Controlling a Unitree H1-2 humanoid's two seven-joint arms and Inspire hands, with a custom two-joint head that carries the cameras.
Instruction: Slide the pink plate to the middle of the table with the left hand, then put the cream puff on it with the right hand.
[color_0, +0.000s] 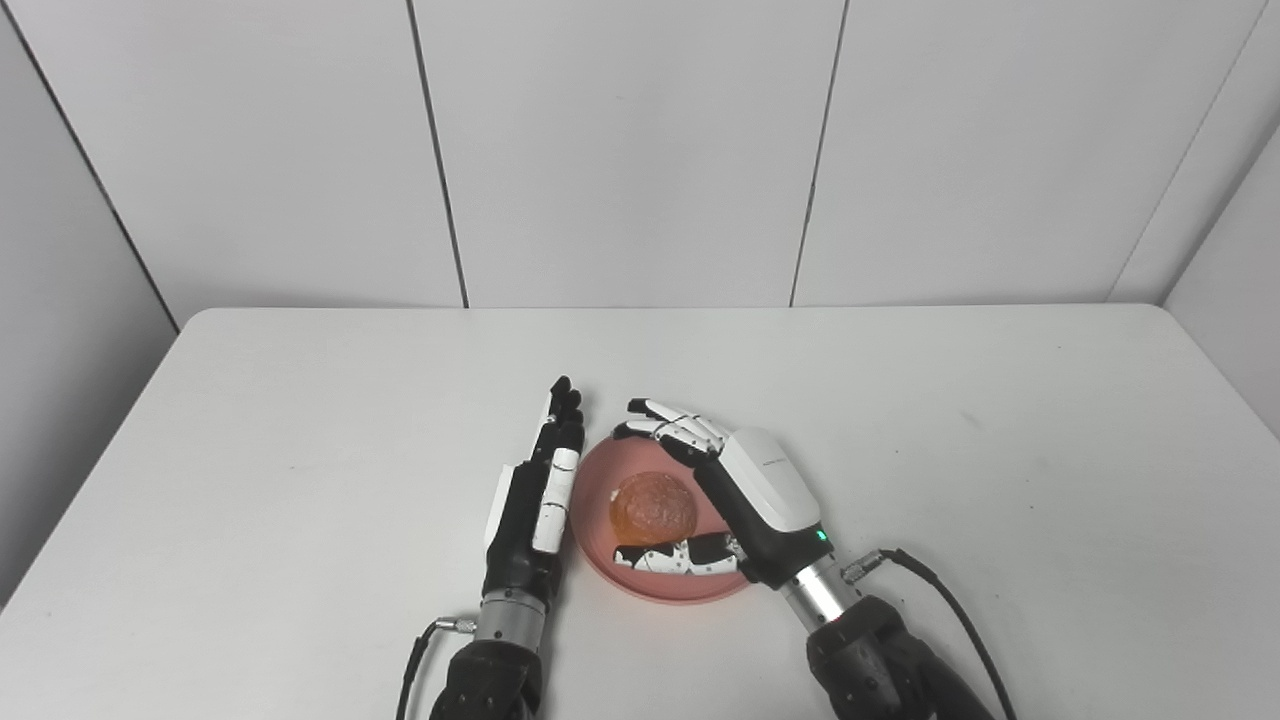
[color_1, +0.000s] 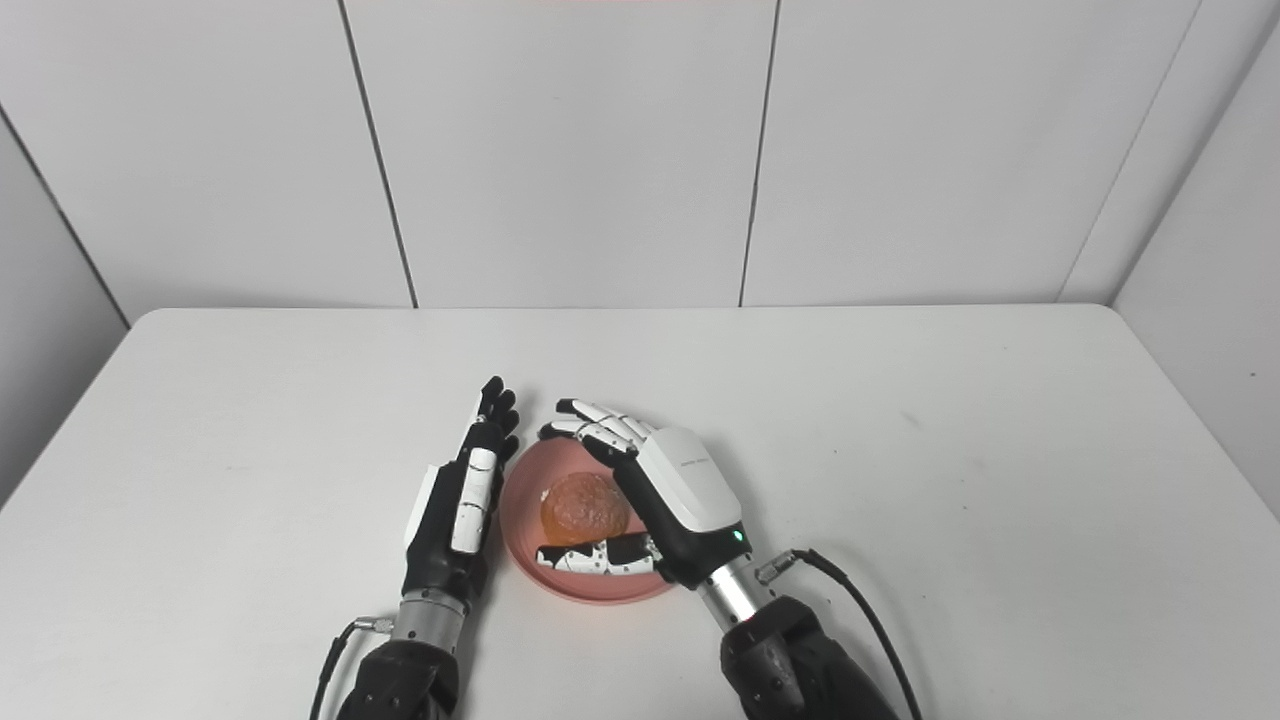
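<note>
Now the round golden-brown cream puff (color_0: 653, 507) sits on the shallow pink plate (color_0: 600, 560); my right hand (color_0: 745, 490) arches around it, fingers spread, while my left hand (color_0: 535, 490) stands flat-fingered against the rim.

Place: I read this as a robot test cell in a lab.
Walls: plain pale panels (color_0: 620, 150) with dark seams box in my view on three sides.
Surface: a bare white table (color_0: 950, 400) with rounded corners.
Rig: cabled arms, mechanical hands.
</note>
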